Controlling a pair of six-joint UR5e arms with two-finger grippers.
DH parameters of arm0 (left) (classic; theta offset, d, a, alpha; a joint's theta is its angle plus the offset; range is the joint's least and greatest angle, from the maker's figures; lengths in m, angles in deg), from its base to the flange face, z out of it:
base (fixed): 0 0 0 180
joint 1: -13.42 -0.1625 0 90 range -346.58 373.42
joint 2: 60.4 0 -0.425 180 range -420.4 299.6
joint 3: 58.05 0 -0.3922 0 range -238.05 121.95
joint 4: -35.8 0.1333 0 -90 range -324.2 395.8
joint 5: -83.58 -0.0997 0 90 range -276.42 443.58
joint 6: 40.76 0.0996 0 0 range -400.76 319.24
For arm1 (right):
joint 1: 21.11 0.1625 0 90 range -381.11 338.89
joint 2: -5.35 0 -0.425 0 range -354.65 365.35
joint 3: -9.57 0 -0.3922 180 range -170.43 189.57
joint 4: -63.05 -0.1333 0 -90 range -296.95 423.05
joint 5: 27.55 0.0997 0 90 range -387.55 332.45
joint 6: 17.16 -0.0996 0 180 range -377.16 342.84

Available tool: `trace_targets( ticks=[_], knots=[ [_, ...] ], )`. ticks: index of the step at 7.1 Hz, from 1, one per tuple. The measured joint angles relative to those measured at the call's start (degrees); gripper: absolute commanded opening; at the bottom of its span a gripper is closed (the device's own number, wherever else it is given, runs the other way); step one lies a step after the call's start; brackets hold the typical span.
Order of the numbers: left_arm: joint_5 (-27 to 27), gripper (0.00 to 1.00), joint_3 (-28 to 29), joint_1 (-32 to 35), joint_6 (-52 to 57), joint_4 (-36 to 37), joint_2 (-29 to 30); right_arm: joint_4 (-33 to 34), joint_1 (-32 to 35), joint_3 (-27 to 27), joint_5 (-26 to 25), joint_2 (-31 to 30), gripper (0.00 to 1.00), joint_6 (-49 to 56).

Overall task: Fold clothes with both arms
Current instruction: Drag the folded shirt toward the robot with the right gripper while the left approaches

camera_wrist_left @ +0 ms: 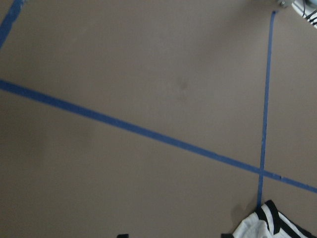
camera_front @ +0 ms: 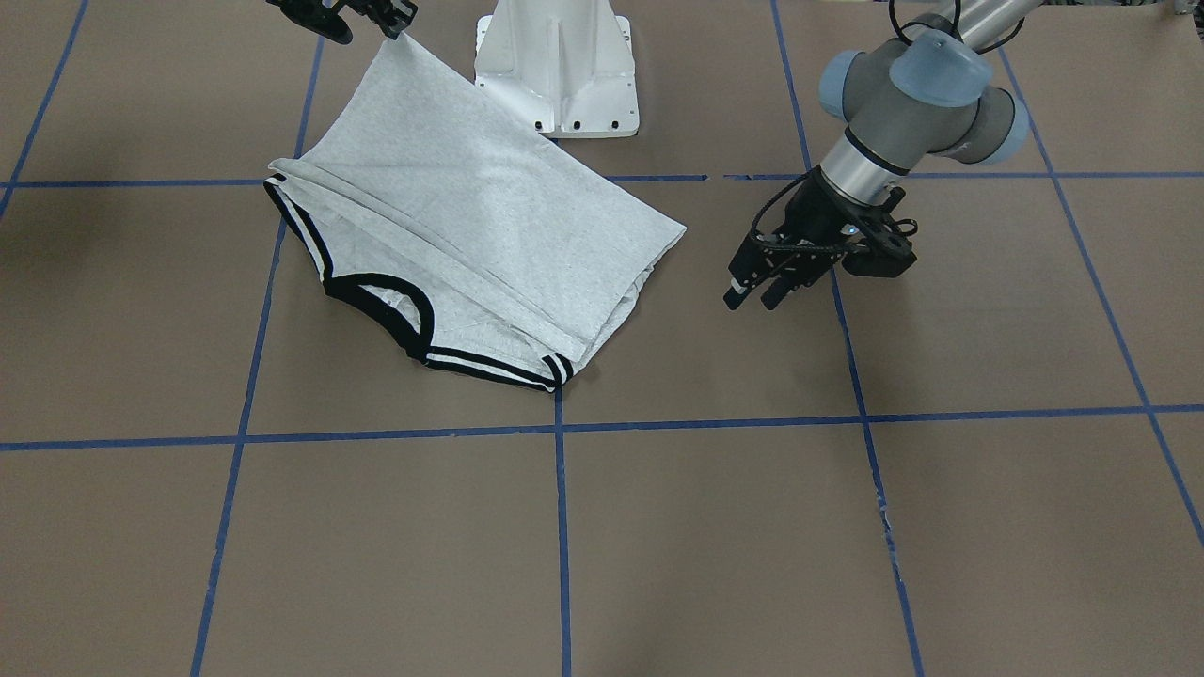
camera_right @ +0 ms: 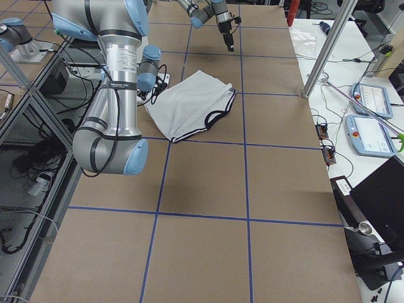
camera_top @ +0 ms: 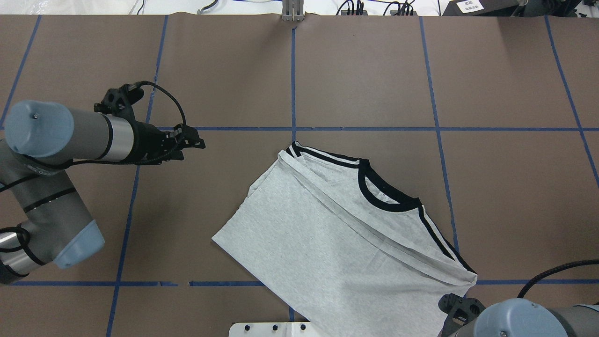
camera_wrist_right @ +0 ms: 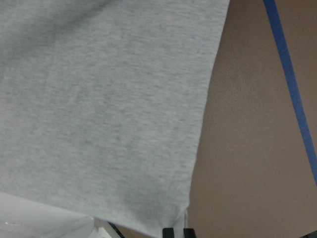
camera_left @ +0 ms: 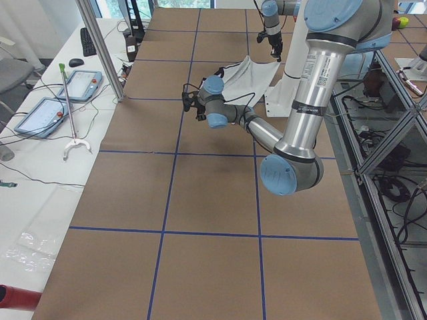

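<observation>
One T-shirt, two arms, one pedestal

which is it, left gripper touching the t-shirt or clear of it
Apart. The overhead view shows the left gripper over bare table, with a wide stretch of brown surface between its fingertips and the nearest edge of the T-shirt.

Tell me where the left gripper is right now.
In the overhead view, the left gripper hangs at left over the brown table, apart from the T-shirt.
</observation>
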Motion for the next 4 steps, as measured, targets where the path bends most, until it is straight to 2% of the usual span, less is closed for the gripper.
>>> trace_targets(
  ticks=[2, 4],
  knots=[
    [-0.3, 0.69, -3.6, -6.7, -6.0, 6.8, 0.0, 4.2, 5.0, -1.6, -0.4, 2.3, 1.00, -0.3],
    [-3.0, 0.68, -4.1, -11.5, -9.3, 9.0, -0.1, 5.4, 17.0, -6.0, -0.6, 10.6, 1.00, 1.2]
  ],
)
